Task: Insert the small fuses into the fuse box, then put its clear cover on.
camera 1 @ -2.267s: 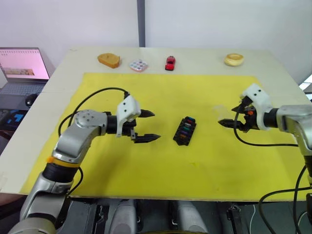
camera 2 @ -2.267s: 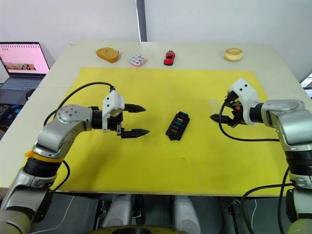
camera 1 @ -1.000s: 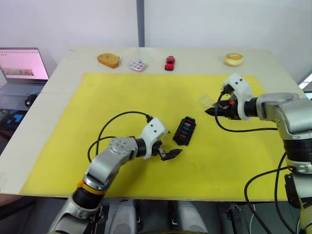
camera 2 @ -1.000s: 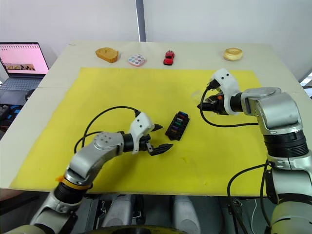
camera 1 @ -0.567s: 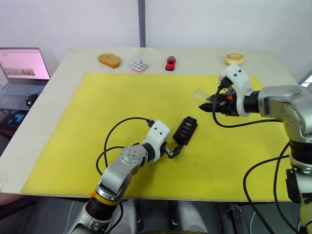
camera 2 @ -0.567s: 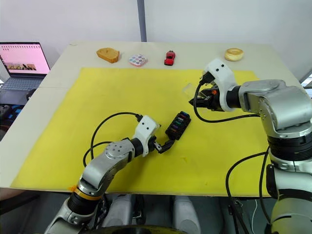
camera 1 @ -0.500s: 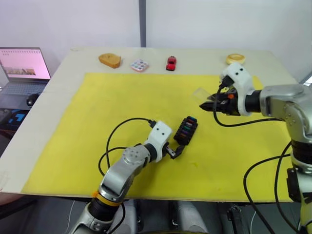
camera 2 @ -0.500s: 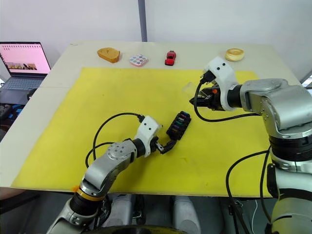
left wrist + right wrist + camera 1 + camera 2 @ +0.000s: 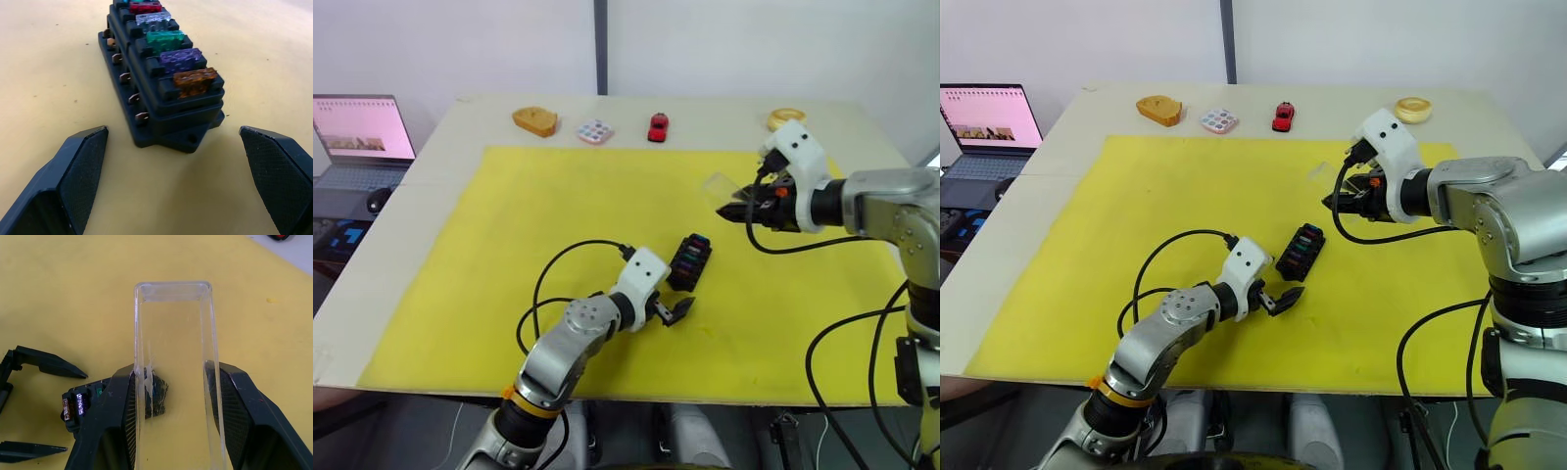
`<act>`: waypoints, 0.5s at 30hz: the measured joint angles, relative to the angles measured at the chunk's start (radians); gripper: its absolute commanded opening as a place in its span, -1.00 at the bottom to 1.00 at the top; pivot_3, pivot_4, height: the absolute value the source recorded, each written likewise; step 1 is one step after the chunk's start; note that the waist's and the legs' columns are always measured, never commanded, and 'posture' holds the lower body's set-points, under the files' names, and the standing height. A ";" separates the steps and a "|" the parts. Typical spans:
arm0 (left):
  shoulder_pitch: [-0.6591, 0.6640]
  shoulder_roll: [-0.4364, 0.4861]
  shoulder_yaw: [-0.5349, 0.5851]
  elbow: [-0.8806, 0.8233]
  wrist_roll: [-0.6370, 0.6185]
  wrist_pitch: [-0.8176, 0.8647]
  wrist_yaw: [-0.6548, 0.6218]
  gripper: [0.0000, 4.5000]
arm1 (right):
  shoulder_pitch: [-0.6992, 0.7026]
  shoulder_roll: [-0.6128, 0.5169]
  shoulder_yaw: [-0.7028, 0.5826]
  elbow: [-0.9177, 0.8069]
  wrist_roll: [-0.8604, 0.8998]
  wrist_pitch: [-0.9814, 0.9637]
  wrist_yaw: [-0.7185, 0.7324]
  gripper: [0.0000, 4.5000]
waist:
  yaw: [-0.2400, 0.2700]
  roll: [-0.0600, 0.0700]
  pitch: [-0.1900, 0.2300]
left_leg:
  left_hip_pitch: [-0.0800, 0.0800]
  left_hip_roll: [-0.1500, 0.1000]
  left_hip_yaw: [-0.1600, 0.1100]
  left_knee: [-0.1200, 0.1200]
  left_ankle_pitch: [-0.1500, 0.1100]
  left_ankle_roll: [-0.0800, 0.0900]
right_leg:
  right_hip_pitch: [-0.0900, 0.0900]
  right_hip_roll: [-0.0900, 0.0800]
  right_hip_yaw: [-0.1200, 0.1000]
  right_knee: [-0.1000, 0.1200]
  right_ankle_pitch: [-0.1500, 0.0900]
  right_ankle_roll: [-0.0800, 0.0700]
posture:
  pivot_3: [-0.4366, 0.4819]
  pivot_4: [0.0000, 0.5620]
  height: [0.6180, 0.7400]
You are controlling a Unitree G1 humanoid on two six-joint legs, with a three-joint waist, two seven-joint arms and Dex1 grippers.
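- Left gripper (image 9: 173, 183): fingers spread wide, flanking the near end of the fuse box (image 9: 164, 93).
- Right gripper (image 9: 176, 421): clamping the clear cover (image 9: 173, 367), raised above the mat.

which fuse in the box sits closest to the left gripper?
The amber fuse, in the end slot of the fuse box facing the open left gripper. The purple fuse comes next; teal, grey and red lie farther along.

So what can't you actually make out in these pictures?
- Fuse box: its far end is cut off by the left wrist view's edge.
- Fuse box, right wrist view: mostly hidden behind the right gripper and the clear cover.
- Cover, eye views: too faint to trace its outline.
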 measured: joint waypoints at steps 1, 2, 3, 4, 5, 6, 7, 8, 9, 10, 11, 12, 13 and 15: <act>-0.002 -0.010 -0.005 0.007 0.008 0.000 0.011 1.00 | 0.000 0.000 0.000 0.000 0.001 0.000 -0.003 -0.26 | 0.000 0.000 0.000 | 0.000 0.000 0.000 0.000 0.000 0.000 | 0.000 0.000 0.000 0.000 0.000 0.000 | -0.05 -0.47 1.00; -0.005 -0.025 -0.007 0.023 0.013 -0.001 0.025 1.00 | 0.000 0.000 0.000 0.000 0.005 0.000 -0.007 -0.26 | 0.000 0.000 0.000 | 0.000 -0.001 0.000 0.000 0.000 0.000 | 0.000 -0.003 -0.001 0.000 0.000 0.000 | -0.05 -0.47 1.00; -0.009 -0.038 -0.010 0.034 0.020 -0.003 0.035 1.00 | 0.000 0.000 0.000 -0.001 0.009 0.000 -0.009 -0.26 | 0.000 0.000 0.000 | 0.000 -0.002 0.000 0.000 0.000 0.001 | 0.000 -0.004 -0.001 0.000 0.000 0.000 | -0.05 -0.47 1.00; -0.010 -0.051 -0.012 0.046 0.030 -0.007 0.050 1.00 | 0.000 -0.001 -0.001 -0.002 0.014 0.000 -0.010 -0.26 | 0.000 0.000 0.000 | 0.000 -0.002 0.000 0.000 -0.001 0.001 | 0.000 -0.005 -0.002 0.000 0.000 0.000 | -0.05 -0.47 1.00; -0.011 -0.066 -0.016 0.060 0.037 -0.017 0.064 1.00 | 0.000 -0.003 -0.001 -0.003 0.019 0.000 -0.012 -0.26 | 0.000 0.000 0.000 | 0.000 -0.003 0.000 0.000 -0.001 0.001 | 0.001 -0.006 -0.002 0.000 0.000 0.000 | -0.05 -0.47 1.00; -0.012 -0.077 -0.020 0.074 0.043 -0.029 0.078 1.00 | 0.000 -0.004 -0.001 -0.004 0.020 0.000 -0.016 -0.26 | 0.000 0.000 0.000 | 0.000 -0.003 0.000 0.000 -0.001 0.002 | 0.001 -0.007 -0.002 0.000 0.000 0.000 | -0.05 -0.47 1.00; -0.013 -0.091 -0.023 0.091 0.053 -0.043 0.096 1.00 | 0.000 -0.005 -0.002 -0.004 0.021 0.000 -0.020 -0.26 | 0.001 0.000 0.000 | 0.000 -0.004 0.000 0.000 -0.001 0.002 | 0.001 -0.007 -0.002 -0.001 0.000 0.000 | -0.05 -0.47 1.00; -0.016 -0.108 -0.023 0.108 0.058 -0.052 0.112 1.00 | 0.000 -0.005 -0.003 -0.005 0.023 0.000 -0.024 -0.26 | 0.001 0.000 0.000 | 0.000 -0.005 0.000 0.000 -0.001 0.003 | 0.001 -0.008 -0.002 -0.001 0.000 0.000 | -0.05 -0.47 1.00; -0.020 -0.124 -0.023 0.126 0.064 -0.063 0.125 1.00 | 0.000 -0.005 -0.004 -0.005 0.027 0.000 -0.028 -0.26 | 0.001 0.000 0.000 | 0.000 -0.005 0.000 0.001 -0.001 0.004 | 0.002 -0.009 -0.002 -0.001 0.000 0.000 | -0.05 -0.47 1.00; -0.022 -0.129 -0.023 0.135 0.066 -0.070 0.130 1.00 | 0.000 -0.005 -0.005 -0.005 0.028 0.000 -0.030 -0.26 | 0.000 0.000 0.000 | 0.000 -0.006 0.000 0.001 -0.001 0.004 | 0.002 -0.009 -0.002 -0.001 0.000 0.000 | -0.05 -0.47 1.00; -0.029 -0.132 -0.023 0.154 0.070 -0.089 0.135 1.00 | 0.000 -0.005 -0.006 -0.006 0.030 0.000 -0.034 -0.26 | 0.000 0.000 0.000 | 0.000 -0.006 0.000 0.001 -0.001 0.004 | 0.002 -0.010 -0.002 -0.001 0.000 0.000 | -0.05 -0.47 1.00; -0.033 -0.134 -0.023 0.166 0.071 -0.099 0.137 0.89 | 0.000 -0.005 -0.006 -0.006 0.033 0.000 -0.036 -0.26 | 0.000 0.000 0.000 | 0.000 -0.006 0.000 0.001 -0.001 0.004 | 0.002 -0.010 -0.002 -0.001 0.000 0.000 | -0.05 -0.47 1.00; -0.040 -0.137 -0.022 0.185 0.073 -0.118 0.141 0.75 | 0.000 -0.006 -0.006 -0.009 0.035 0.000 -0.038 -0.26 | 0.001 0.000 0.000 | 0.000 -0.006 0.000 0.001 -0.001 0.004 | 0.002 -0.010 -0.002 -0.001 0.000 0.000 | -0.05 -0.47 1.00; -0.054 -0.143 -0.012 0.215 0.073 -0.141 0.150 0.38 | 0.003 -0.016 -0.006 -0.017 0.037 -0.002 -0.041 -0.26 | 0.001 0.000 0.000 | 0.000 -0.006 0.000 0.001 -0.001 0.005 | 0.002 -0.010 -0.002 -0.001 0.000 0.000 | -0.05 -0.47 1.00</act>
